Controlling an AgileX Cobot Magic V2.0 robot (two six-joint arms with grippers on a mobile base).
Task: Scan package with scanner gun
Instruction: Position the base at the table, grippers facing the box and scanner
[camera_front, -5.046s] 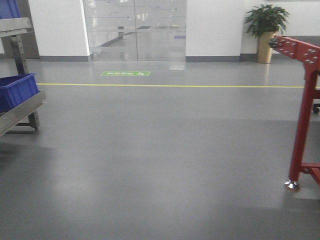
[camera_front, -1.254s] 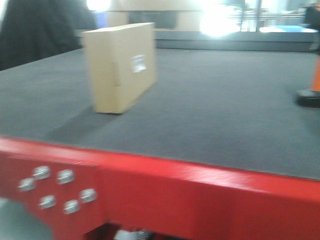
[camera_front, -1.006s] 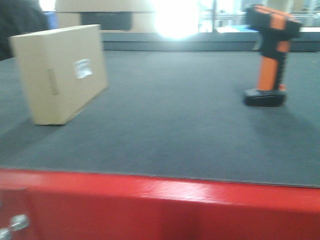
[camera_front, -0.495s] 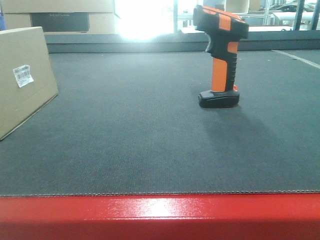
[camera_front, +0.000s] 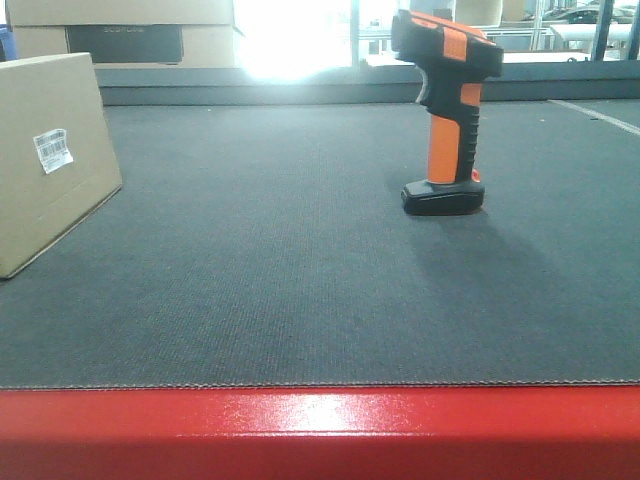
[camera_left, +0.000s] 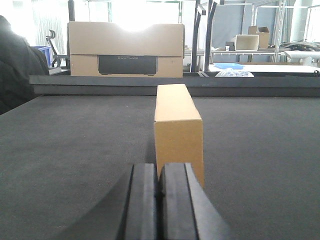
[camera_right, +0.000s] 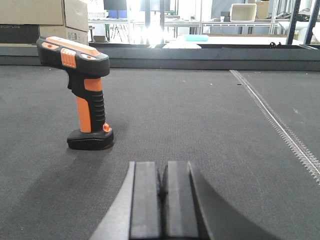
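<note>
The front view is settling. Moments ago it was sweeping across the red near edge of the desk (camera_front: 320, 435) with heavy blur; now it is differing from the last frame by only a slight shift, and the image is sharp. My judgement: the approach is ending and the arms are coming within working range, but no grasp is under way yet.

The package (camera_front: 40, 215) is standing on edge toward the left side of the desk. The scanner gun (camera_front: 447, 110) is standing upright on its base right of centre, well apart from the package.

The front view alone is showing the white barcode label (camera_front: 53, 150), on the broad face turned toward the scanner's side. The left wrist view is showing only the package's narrow end, straight ahead of the left gripper (camera_left: 160, 175), with a larger dark-panelled box (camera_left: 125, 50) beyond the far edge. The right wrist view is placing the scanner ahead and left of the right gripper (camera_right: 164, 182).

Both sets of jaws are sitting closed, pads together, gripping nothing.
</note>
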